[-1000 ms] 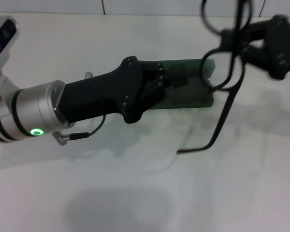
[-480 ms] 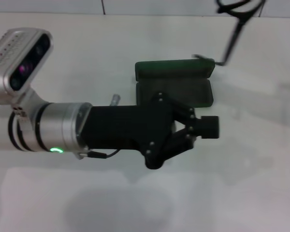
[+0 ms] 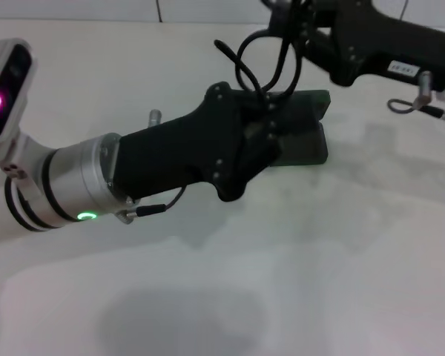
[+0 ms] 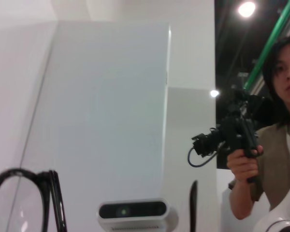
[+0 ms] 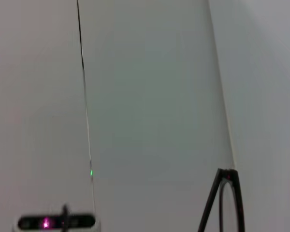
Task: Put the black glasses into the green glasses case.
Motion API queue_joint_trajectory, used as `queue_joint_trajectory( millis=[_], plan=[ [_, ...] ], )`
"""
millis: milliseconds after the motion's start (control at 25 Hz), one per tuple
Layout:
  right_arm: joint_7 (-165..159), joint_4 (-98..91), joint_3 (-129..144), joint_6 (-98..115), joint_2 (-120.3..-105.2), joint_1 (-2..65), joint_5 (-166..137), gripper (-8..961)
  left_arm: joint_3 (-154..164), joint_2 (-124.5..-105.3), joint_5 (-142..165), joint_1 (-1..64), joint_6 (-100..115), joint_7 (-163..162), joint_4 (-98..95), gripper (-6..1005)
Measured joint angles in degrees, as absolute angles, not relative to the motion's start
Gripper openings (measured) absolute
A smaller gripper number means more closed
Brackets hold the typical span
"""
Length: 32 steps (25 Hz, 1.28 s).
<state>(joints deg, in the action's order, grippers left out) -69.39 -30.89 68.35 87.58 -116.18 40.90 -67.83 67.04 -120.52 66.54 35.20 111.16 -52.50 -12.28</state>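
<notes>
1. The black glasses [image 3: 263, 63] are hanging in the air above the green glasses case [image 3: 304, 133], pinched at the frame by the right gripper [image 3: 297, 30], which is reaching in from the far right. The right fingers appear to be clenched on the frame, though the contact point is hard to read in the head view.
2. The left gripper [image 3: 271, 130] is held high over the open case, covering most of the tray. Its fingers are closed.
3. The case is sitting open on the white table [image 3: 282, 282], lid raised at the far side, with only its right end visible past the left arm.
4. Risk: the left gripper is occupying the space the glasses need to pass through. If the right arm is lowering now, temple arms are likely to be hitting the left gripper's body, not the lining.
5. Risk: the temple arms are looking splayed and looped, not folded. They could be catching on the lid edge or overhanging the tray.
6. Risk: a one-point pinch on a thin frame is leaving the glasses free to swing or slip.
7. Risk: the left gripper coming down carelessly could be dragging the light case sideways or knocking the lid shut.
</notes>
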Motion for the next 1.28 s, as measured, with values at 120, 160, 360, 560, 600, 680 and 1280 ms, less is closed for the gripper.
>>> queue_joint_trajectory(
  millis=[120,160,360,560,600,680,1280],
  plan=[
    [-69.4,-31.1,69.7,87.0,-116.18,41.1,-68.0,108,66.9,-120.51,65.7,35.0,110.7,-52.8,-12.3,12],
    [-69.4,-31.1,70.0,86.9,-116.14,41.1,-68.1,108,66.9,-120.50,65.1,34.8,110.3,-53.1,-12.3,12],
    [-69.3,-31.1,71.1,86.8,-115.93,41.5,-68.2,109,66.9,-120.44,61.4,34.5,108.1,-54.3,-10.8,12],
    [-69.3,-31.1,71.4,86.4,-115.84,41.8,-69.0,109,66.9,-120.32,60.8,34.8,106.2,-55.4,-10.3,13],
    [-69.3,-31.2,71.4,86.3,-115.84,41.9,-69.2,109,66.8,-120.32,60.8,34.9,106.0,-55.6,-10.2,13],
    [-69.3,-31.2,71.7,86.3,-115.84,42.1,-69.5,109,66.8,-120.28,60.7,34.9,105.4,-56.2,-10.2,13],
    [-69.3,-31.2,72.7,86.0,-115.83,42.6,-70.9,111,66.8,-120.22,60.5,35.0,103.4,-59.0,-10.4,12]
  ],
)
